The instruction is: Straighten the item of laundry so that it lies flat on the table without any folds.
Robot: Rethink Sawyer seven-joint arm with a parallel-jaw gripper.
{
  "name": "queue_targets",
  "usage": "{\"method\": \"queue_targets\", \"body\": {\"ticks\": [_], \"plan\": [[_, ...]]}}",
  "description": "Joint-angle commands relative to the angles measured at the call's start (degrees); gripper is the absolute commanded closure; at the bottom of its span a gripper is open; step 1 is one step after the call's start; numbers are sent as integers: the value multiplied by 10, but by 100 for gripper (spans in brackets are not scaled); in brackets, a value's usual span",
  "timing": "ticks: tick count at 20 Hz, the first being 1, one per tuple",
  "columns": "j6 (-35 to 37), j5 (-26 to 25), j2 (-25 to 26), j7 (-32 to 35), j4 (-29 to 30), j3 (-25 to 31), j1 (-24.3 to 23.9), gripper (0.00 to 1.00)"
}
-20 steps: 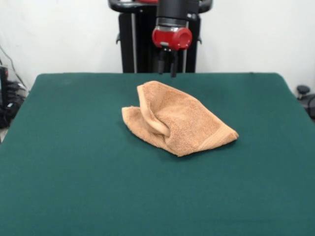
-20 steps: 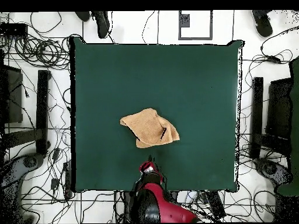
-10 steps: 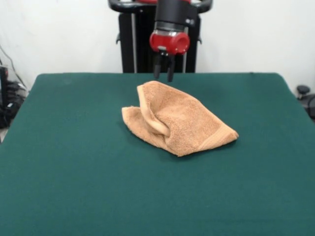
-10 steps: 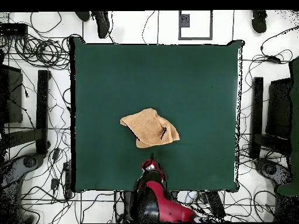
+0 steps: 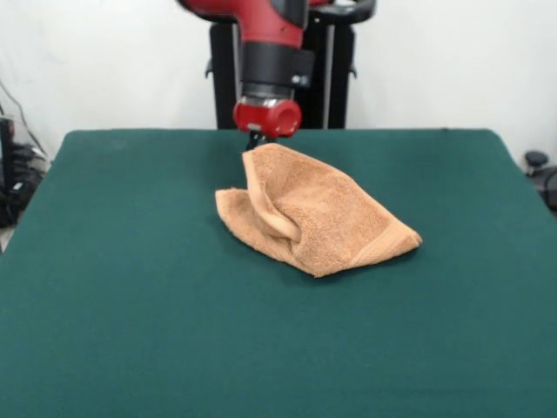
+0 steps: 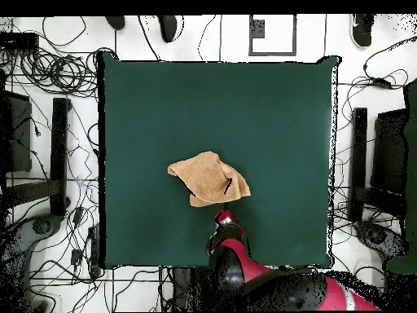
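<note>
The item of laundry (image 5: 313, 213) is an orange-tan terry towel, crumpled and folded over itself near the middle of the green table (image 5: 130, 331). A raised fold runs down its left part and a woven band shows at its right corner. My gripper (image 5: 255, 142) has come down just behind the towel's far top edge, and its tip is hidden by the cloth. In the overhead view the gripper (image 6: 223, 216) stands right at the towel's (image 6: 208, 179) lower right edge, on the table (image 6: 277, 114).
The red and black arm (image 6: 269, 285) reaches in over the table's edge. Cables and black stands (image 6: 59, 155) lie on the floor around the table. A shoe of a person (image 6: 169, 26) shows at the overhead view's top.
The gripper has dropped from above the table's far edge and shifted toward the towel's far edge. The arm has swung round. The towel has not moved.
</note>
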Motion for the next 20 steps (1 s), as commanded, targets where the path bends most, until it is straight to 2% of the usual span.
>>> {"method": "queue_targets", "body": {"ticks": [1,5,9,11,14,16,20], "plan": [[57,-39,55,53,-142,82,-18,0],[61,-46,55,61,-141,88,-21,0],[107,-20,17,71,-98,86,-19,0],[114,-13,-10,76,-71,83,-17,0],[156,27,-106,83,0,61,11,0],[195,39,-153,82,24,60,17,0],[230,36,-177,83,32,70,9,0]]}}
